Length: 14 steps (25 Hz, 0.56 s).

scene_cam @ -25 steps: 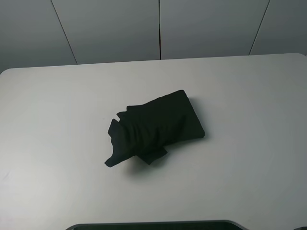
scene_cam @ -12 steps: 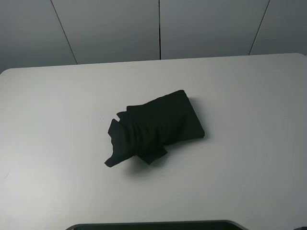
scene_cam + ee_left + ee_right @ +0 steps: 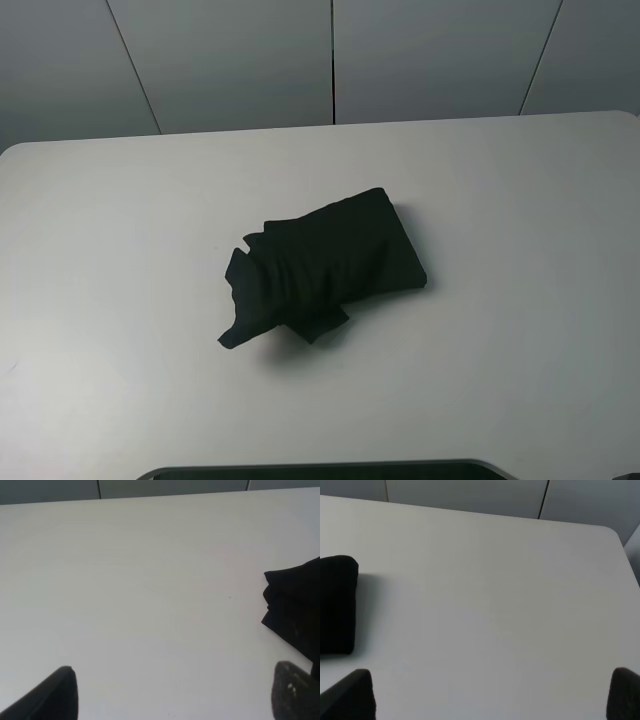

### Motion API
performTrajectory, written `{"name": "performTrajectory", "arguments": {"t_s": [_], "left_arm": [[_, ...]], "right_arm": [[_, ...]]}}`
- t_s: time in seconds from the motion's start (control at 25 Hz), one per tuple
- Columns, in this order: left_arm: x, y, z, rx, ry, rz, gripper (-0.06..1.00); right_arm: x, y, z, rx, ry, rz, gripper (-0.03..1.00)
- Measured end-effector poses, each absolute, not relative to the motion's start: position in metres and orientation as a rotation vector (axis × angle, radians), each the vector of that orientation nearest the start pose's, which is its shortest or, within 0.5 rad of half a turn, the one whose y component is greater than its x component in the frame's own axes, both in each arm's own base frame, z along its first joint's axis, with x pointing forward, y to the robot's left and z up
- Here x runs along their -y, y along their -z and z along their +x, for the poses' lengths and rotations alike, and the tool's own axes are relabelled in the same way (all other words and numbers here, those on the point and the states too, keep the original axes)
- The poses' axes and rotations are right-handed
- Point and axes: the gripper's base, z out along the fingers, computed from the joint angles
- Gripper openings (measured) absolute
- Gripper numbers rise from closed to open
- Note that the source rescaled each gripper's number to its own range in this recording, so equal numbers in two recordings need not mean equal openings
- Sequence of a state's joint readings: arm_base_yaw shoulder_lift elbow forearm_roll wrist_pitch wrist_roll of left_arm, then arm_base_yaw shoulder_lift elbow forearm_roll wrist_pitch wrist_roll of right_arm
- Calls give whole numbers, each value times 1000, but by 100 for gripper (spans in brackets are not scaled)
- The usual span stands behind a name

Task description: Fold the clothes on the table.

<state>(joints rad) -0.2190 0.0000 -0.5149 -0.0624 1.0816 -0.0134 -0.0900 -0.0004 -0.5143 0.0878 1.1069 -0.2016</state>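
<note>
The black T-shirt (image 3: 325, 265) lies in a compact, loosely folded bundle near the middle of the white table (image 3: 120, 220), with a sleeve or corner sticking out at its front left. Its print and label are hidden. Neither arm shows in the high view. In the left wrist view the left gripper (image 3: 180, 695) is open and empty, its fingertips (image 3: 62, 695) wide apart above bare table, with the shirt's edge (image 3: 295, 610) off to one side. In the right wrist view the right gripper (image 3: 487, 697) is open and empty, with the shirt's folded end (image 3: 337, 605) at the side.
Grey wall panels (image 3: 330, 60) stand behind the table's far edge. A dark flat object (image 3: 320, 470) lies along the bottom edge of the high view. The table's rounded far corner (image 3: 615, 532) shows in the right wrist view.
</note>
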Motion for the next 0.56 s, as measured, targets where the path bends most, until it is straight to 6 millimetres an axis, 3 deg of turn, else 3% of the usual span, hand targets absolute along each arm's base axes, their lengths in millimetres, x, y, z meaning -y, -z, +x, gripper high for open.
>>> {"name": "performTrajectory", "arguments": {"t_s": [0.56], "left_arm": [[3, -280, -9, -2044, 219, 215, 100]], "right_arm": [[-8, -278, -8, -2070, 73, -123, 100]]}}
